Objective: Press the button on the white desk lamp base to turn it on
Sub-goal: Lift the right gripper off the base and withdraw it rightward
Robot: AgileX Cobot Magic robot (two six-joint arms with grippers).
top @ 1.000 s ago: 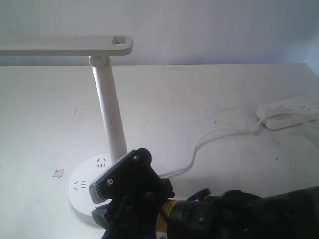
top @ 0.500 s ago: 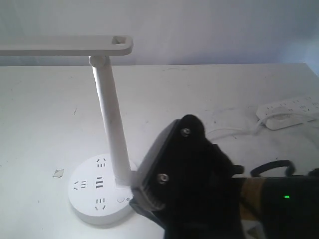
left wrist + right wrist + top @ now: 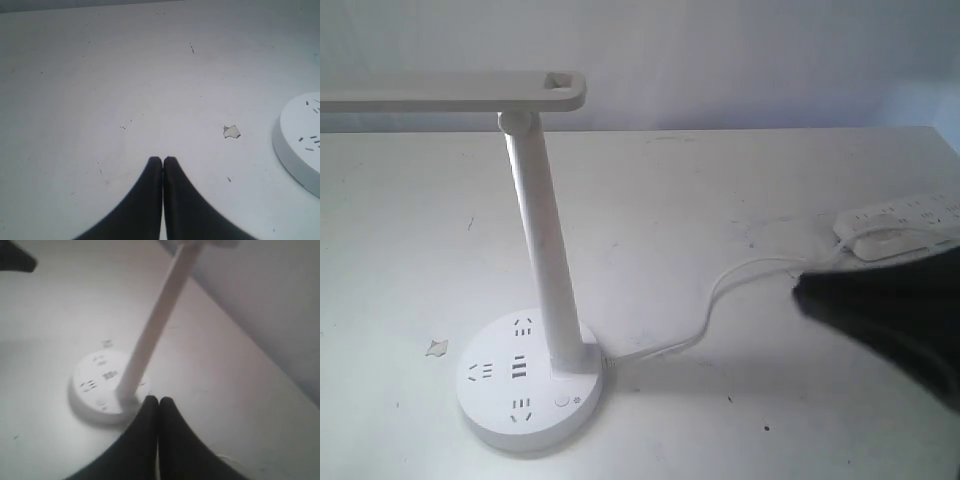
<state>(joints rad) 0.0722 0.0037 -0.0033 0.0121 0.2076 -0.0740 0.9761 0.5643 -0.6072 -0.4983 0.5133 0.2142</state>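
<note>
White tabletop (image 3: 720,200) fills the exterior view; the white desk lamp base (image 3: 490,400) sits front left, the button (image 3: 561,403) beside its stem (image 3: 545,250); a blurred dark right arm (image 3: 890,310) hangs well apart at right. Left wrist view: the left gripper (image 3: 163,161), fingertips pressed together, with the base apart from it. Right wrist view: the right gripper (image 3: 158,401), likewise closed, well away from the base.

Left tool (image 3: 163,160), right tool (image 3: 158,400) — black, tapered
</note>
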